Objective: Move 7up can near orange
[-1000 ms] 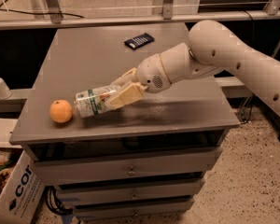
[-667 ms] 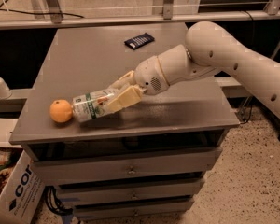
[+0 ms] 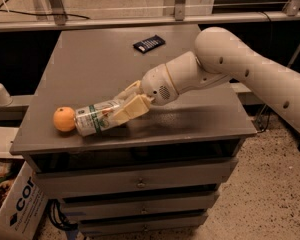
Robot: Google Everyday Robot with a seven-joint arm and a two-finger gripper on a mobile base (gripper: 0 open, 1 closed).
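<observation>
Silver-white aluminium, green band: the 7up can [image 3: 92,119] lies on its side near the front-left corner of the desk [image 3: 90,59], long axis roughly along the front edge. One end points at the orange [image 3: 64,119], which sits just to its left. Can and fruit look to be touching, or as good as.

Gripper [image 3: 116,109] comes in from the right, low over the desk top. Jaws are closed on the can, one beige finger across its near side and the other behind.

White arm [image 3: 225,59] slopes up and away past the right edge of the desk.

Flat dark packet [image 3: 149,43] lies near the far edge, well apart from the can.

Grey drawers [image 3: 140,181] run below the front edge. A cardboard box [image 3: 15,204] stands on the floor by the front-left corner.
</observation>
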